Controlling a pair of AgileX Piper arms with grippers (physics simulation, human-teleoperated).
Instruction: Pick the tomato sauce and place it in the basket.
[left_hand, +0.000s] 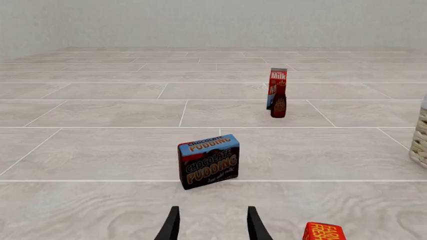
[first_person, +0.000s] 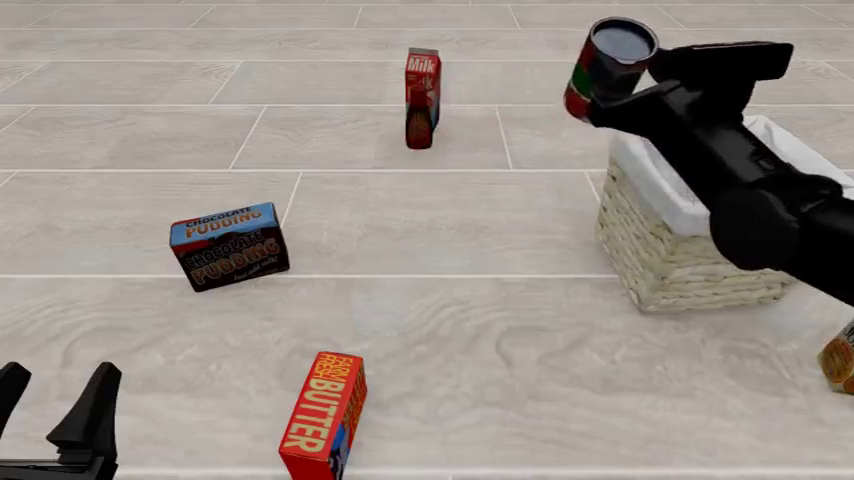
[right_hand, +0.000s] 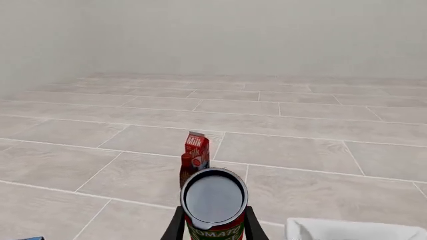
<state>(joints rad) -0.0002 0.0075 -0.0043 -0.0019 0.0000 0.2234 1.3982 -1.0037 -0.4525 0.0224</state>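
Observation:
The tomato sauce (first_person: 607, 60) is a dark red can with a red and green label and a dark lid. My right gripper (first_person: 625, 98) is shut on it and holds it tilted in the air, above the far left corner of the basket (first_person: 674, 250). In the right wrist view the can (right_hand: 215, 202) sits between the two fingers (right_hand: 175, 227), with the basket's white cloth (right_hand: 353, 230) just beside it. My left gripper (first_person: 54, 400) is open and empty, low at the near left; it also shows in the left wrist view (left_hand: 212, 225).
A chocolate pudding box (first_person: 230, 245) stands left of centre. A butter box (first_person: 324, 415) stands near the front. A milk carton (first_person: 423, 80) with a dark bottle (first_person: 419, 125) before it stands at the back. An orange-labelled can (first_person: 839, 360) is at the right edge.

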